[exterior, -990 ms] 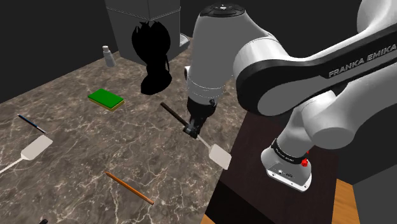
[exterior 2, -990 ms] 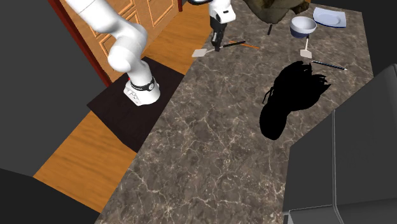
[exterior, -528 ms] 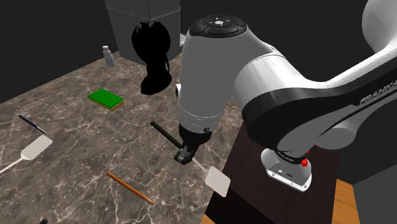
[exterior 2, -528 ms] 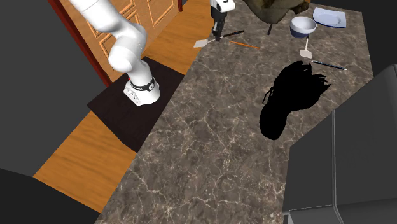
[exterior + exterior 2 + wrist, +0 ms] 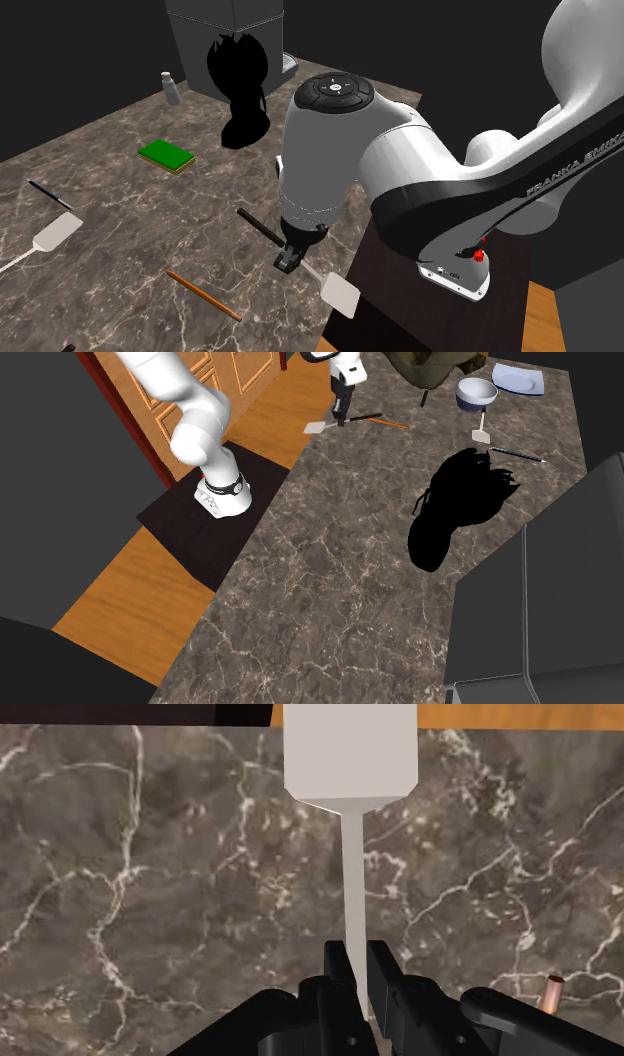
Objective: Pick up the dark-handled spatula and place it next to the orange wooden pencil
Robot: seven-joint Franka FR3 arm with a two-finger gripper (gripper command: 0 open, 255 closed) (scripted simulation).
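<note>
Gripper [image 5: 289,258], clamped shut on spatula [image 5: 341,295] shaft, has carried it nearer and lower. Pencil [image 5: 203,294] now close, on shoulder view's left. Release looks next.

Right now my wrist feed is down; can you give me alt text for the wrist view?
The black gripper is shut on the pale shank of the spatula, whose flat white blade points away from the fingers. Beneath lies the dark veined marble counter, and one end of the orange pencil shows beside the gripper.
</note>
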